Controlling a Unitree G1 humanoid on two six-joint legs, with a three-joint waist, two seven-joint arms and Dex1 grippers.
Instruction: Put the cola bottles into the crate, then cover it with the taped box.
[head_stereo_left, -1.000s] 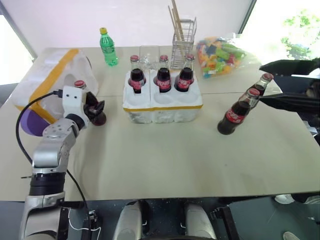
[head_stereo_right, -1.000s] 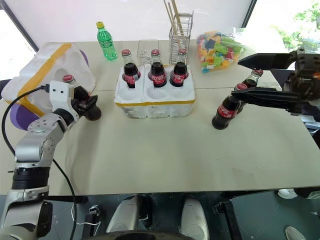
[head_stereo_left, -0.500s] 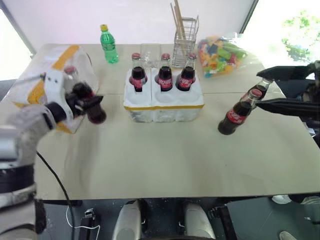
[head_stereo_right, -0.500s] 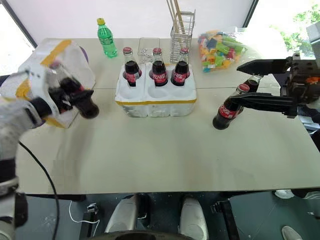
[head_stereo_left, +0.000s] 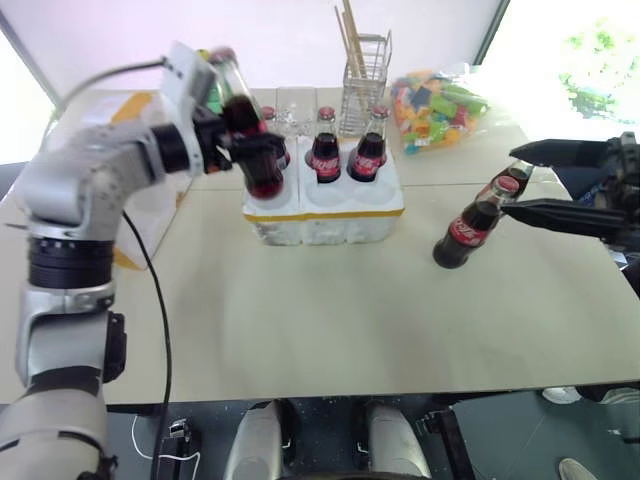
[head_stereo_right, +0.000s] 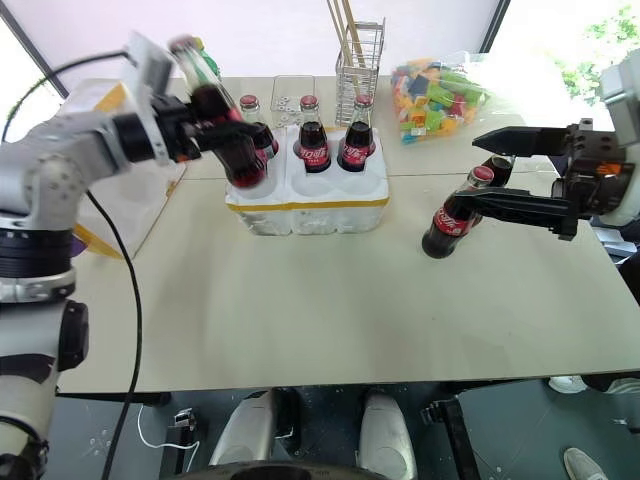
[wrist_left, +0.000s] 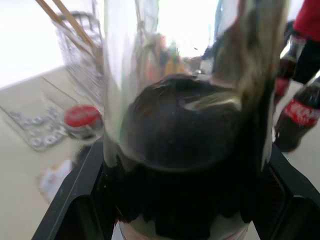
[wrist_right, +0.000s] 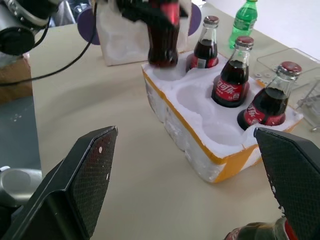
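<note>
Left claw (head_stereo_left: 243, 150) clenched on cola bottle (head_stereo_left: 245, 130): dark glass, red label, tilted, held above near-left well of crate (head_stereo_left: 325, 205). Crate low, white, yellow band round side; three bottles (head_stereo_left: 326, 147) upright in far wells. Two bottles (head_stereo_left: 470, 225) right of crate on table (head_stereo_left: 330, 310), near spread fingers of right claw (head_stereo_right: 485, 170). Taped box (head_stereo_left: 135, 215) left of crate.

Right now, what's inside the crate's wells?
The crate holds three cola bottles in its back row. The front wells look empty; the left claw holds a fourth bottle over the front-left well, partly hiding it.
</note>
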